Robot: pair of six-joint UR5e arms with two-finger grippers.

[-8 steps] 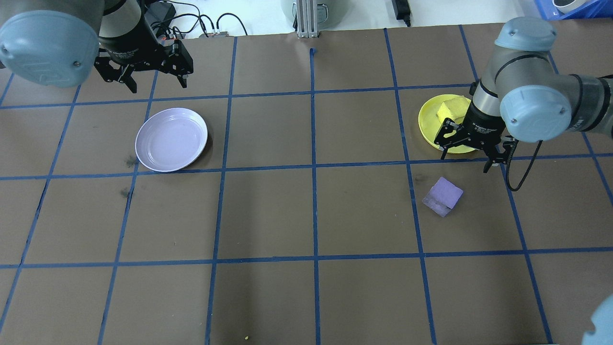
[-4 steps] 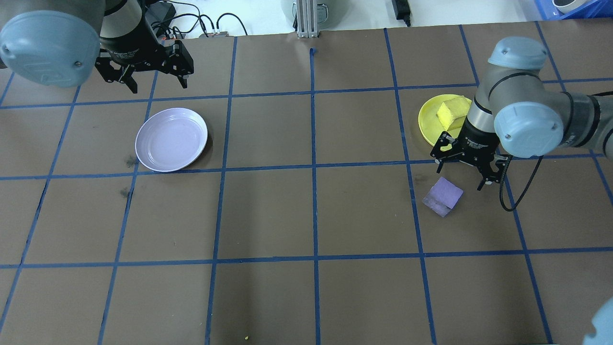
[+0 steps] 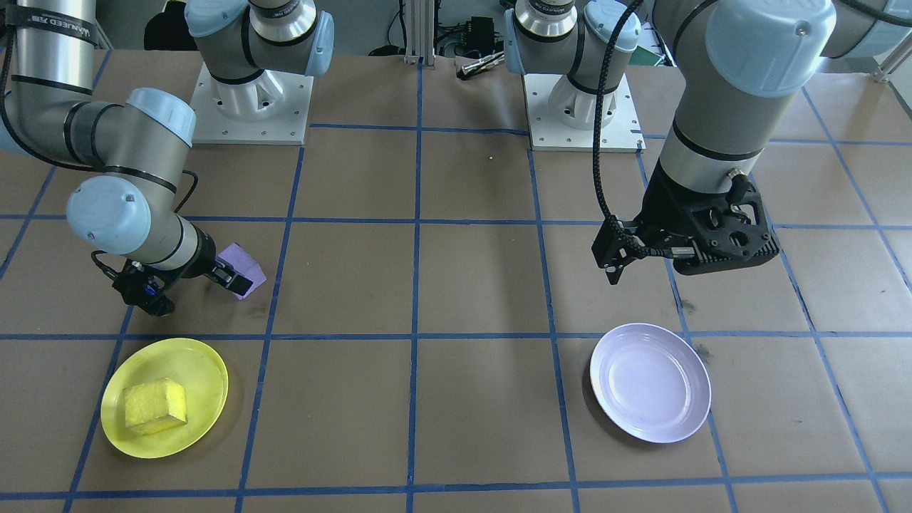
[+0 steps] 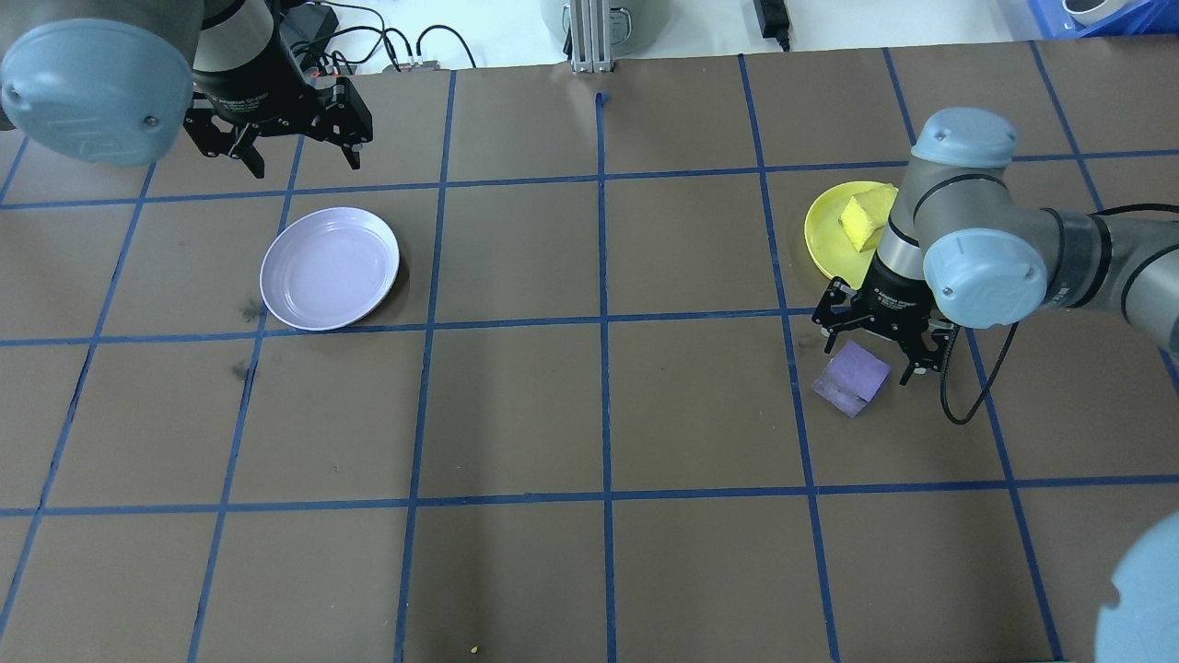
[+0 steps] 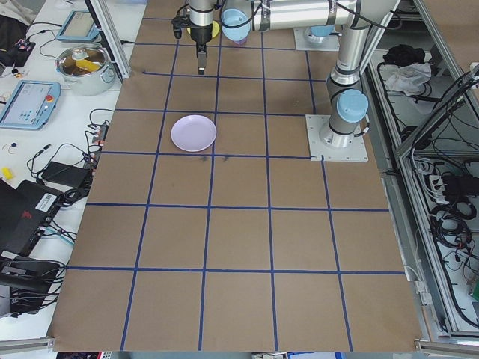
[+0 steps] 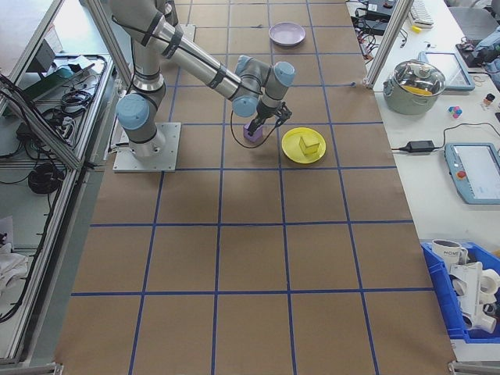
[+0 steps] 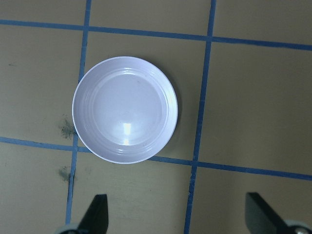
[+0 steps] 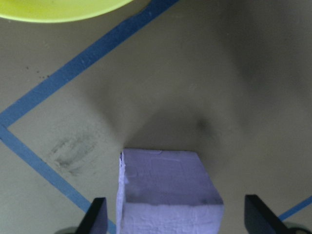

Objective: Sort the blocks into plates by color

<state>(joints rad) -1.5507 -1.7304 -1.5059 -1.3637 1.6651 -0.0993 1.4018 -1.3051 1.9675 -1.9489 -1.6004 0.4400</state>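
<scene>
silver arms, pale blue joint caps, black grippers.

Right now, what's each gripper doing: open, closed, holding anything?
Left gripper: open, empty, above the lavender plate.
Right gripper: open, straddling the purple block, not gripping yet.

Both grippers — left (image 4: 281,147), right (image 4: 875,343) — fingers spread.

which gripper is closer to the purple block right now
Right. The right gripper hangs open directly over the purple block, fingers either side of it. The left gripper is far across the table, above the lavender plate.
</scene>
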